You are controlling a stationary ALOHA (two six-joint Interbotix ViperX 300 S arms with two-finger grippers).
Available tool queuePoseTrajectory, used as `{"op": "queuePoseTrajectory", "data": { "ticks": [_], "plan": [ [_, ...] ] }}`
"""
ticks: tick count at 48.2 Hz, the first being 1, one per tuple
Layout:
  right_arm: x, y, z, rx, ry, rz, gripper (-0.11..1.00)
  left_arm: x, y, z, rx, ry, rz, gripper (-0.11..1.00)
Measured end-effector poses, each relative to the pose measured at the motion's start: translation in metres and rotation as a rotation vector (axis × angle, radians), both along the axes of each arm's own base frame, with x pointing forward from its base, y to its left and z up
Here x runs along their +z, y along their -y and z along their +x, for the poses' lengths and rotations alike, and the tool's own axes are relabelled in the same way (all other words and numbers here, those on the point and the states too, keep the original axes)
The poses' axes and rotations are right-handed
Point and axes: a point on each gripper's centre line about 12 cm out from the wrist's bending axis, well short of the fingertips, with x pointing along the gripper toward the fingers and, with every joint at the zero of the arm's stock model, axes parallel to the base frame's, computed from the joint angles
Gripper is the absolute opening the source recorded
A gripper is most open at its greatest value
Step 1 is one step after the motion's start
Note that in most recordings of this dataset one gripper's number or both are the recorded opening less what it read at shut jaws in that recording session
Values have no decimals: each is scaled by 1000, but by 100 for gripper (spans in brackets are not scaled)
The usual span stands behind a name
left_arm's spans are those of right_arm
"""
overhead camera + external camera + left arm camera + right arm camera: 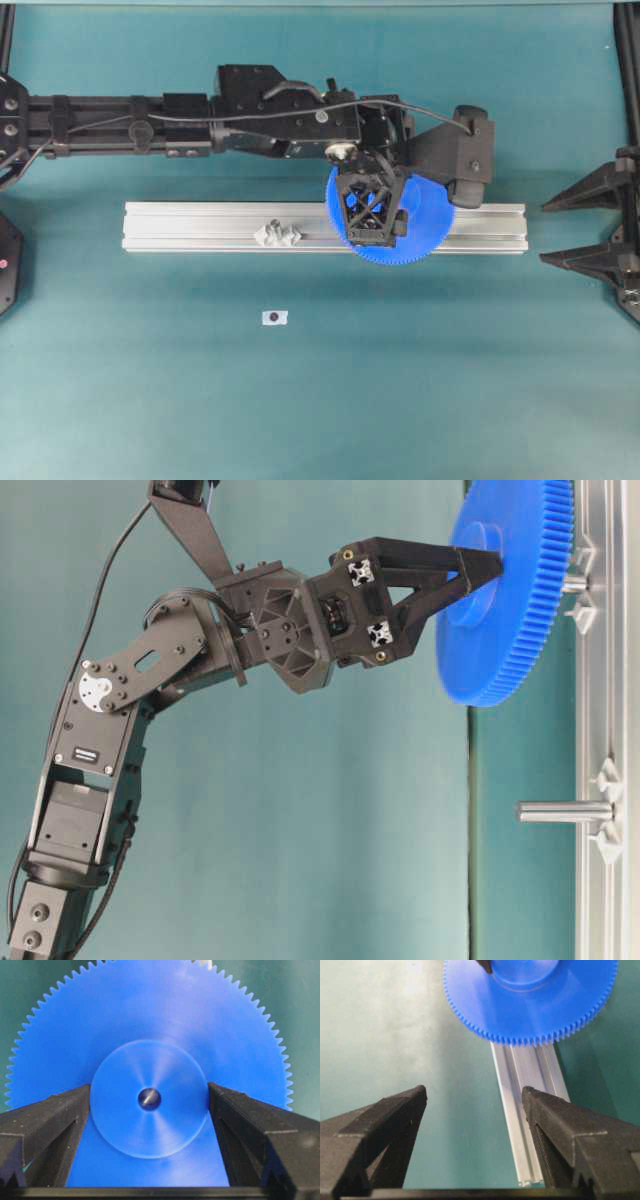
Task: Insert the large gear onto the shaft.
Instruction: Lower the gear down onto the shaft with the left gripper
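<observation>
The large blue gear (425, 228) is over the right part of the aluminium rail (200, 226). My left gripper (372, 212) is shut on its raised hub (149, 1125), one finger (55, 1120) on each side. The shaft's grey tip (149, 1098) shows inside the hub hole. In the table-level view the gear (510, 600) stands close to the rail, with a short length of shaft (573, 582) showing between them. My right gripper (475, 1092) is open and empty beyond the rail's right end, and it sees the gear (530, 1005) from there.
A second pin on its silvery mount (277, 235) stands bare further left on the rail, and it also shows in the table-level view (565, 811). A small black and white object (274, 317) lies on the teal table in front of the rail. The right gripper's fingers (585, 190) sit at the right edge.
</observation>
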Motion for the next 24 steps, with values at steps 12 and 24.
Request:
{"op": "queuePoseTrajectory", "data": {
  "ticks": [12,24],
  "plan": [
    [0,0,0,1,0,0,83,2,-1,1,-3,6,3,91],
    [0,0,0,1,0,0,83,3,-6,0,20,4,-4,93]
  ]
}}
